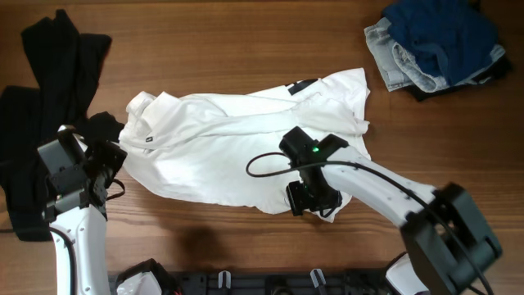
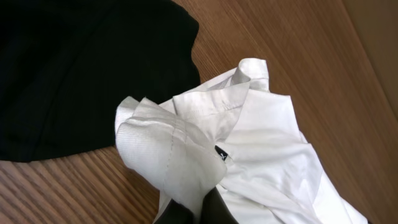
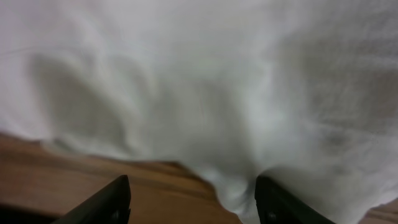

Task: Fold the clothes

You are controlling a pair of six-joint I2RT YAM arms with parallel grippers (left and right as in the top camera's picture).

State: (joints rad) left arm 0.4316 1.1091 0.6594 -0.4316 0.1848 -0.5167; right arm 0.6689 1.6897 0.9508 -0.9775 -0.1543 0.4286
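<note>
At desk point(image 1: 246, 49) centre, white shirt point(image 1: 237, 147) lies unfolded: left claw point(image 2: 196, 210) pinches its 9 o'clock edge; right claw point(image 3: 193, 200) gapes wide at 5 o'clock hem.

The right arm point(image 1: 377, 184) and the left arm point(image 1: 82, 246) have smooth white links with black joint blocks. Just behind the black right pincer point(image 1: 313, 199), a small green light point(image 1: 313, 149) glows on the wrist block, and a thin black cable point(image 1: 250, 166) makes a loop beside it. The left pincer point(image 1: 110, 157) is black too.
</note>
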